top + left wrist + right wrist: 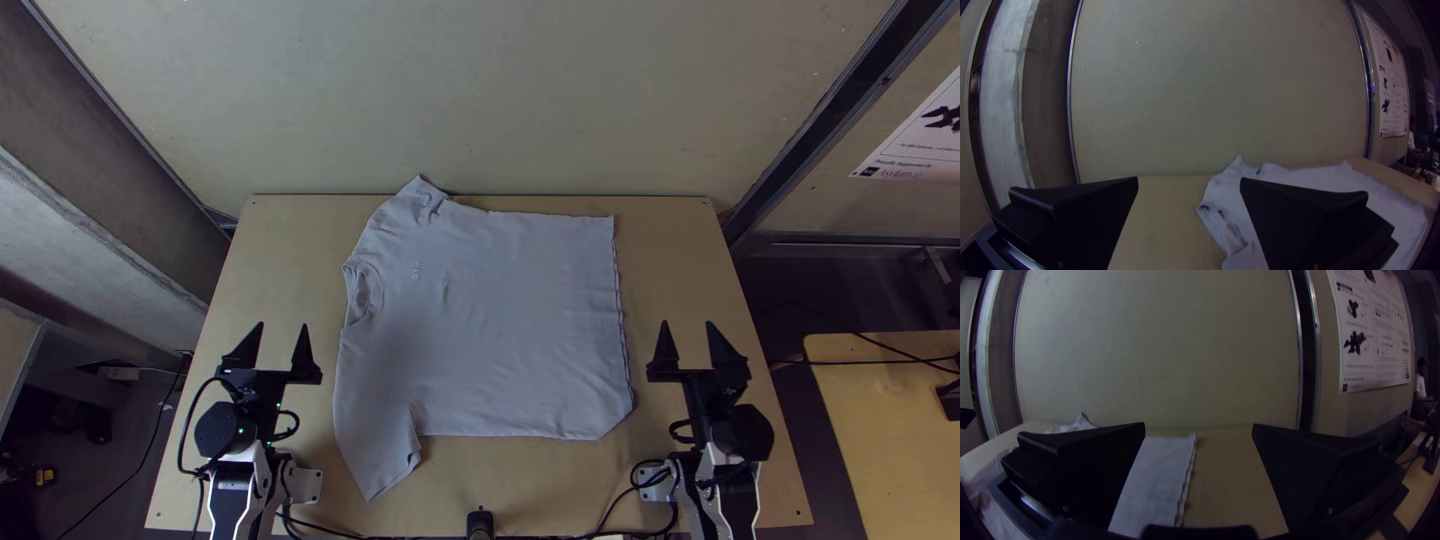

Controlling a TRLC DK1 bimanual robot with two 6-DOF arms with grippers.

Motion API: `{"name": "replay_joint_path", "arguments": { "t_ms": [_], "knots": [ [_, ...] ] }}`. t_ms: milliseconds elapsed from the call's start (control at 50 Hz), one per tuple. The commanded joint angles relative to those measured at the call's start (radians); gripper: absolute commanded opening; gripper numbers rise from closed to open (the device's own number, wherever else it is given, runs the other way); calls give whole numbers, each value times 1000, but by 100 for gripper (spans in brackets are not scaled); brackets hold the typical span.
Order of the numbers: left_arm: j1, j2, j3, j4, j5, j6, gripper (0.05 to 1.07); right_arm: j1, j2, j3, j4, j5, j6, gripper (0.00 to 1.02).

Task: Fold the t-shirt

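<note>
A pale grey t-shirt (490,320) lies spread on the table, its neck opening towards the left and its hem along the right. One sleeve points to the back edge, the other to the near left. My left gripper (279,345) stands open left of the shirt, apart from it; in the left wrist view, the left gripper (1189,185) has nothing between its fingers, and the shirt (1230,200) lies beyond. Right of the hem is my right gripper (690,345), also open and empty. The right wrist view shows the right gripper (1199,430) with the shirt (1157,485) beneath.
The wooden table (520,490) has bare strips around the shirt. A wall (500,90) rises behind its back edge, with dark cables (600,530) along the near edge. Another table (890,440) stands off to the right.
</note>
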Motion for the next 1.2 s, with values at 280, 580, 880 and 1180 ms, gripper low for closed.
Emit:
{"name": "replay_joint_path", "arguments": {
  "t_ms": [280, 580, 880, 1180],
  "knots": [
    [3, 436, 423, 71, 7, -21, 103, 7, 330, 417, 51, 4, 11, 98],
    [-8, 709, 691, 81, 7, -26, 103, 4, 609, 673, 48, 4, -2, 98],
    [-47, 968, 982, 43, 7, -15, 103, 27, 859, 909, -7, 4, 7, 98],
    [-149, 1268, 1266, -103, 4, -26, 103, 22, 1135, 1144, -161, 15, 106, 98]
  ]
}}
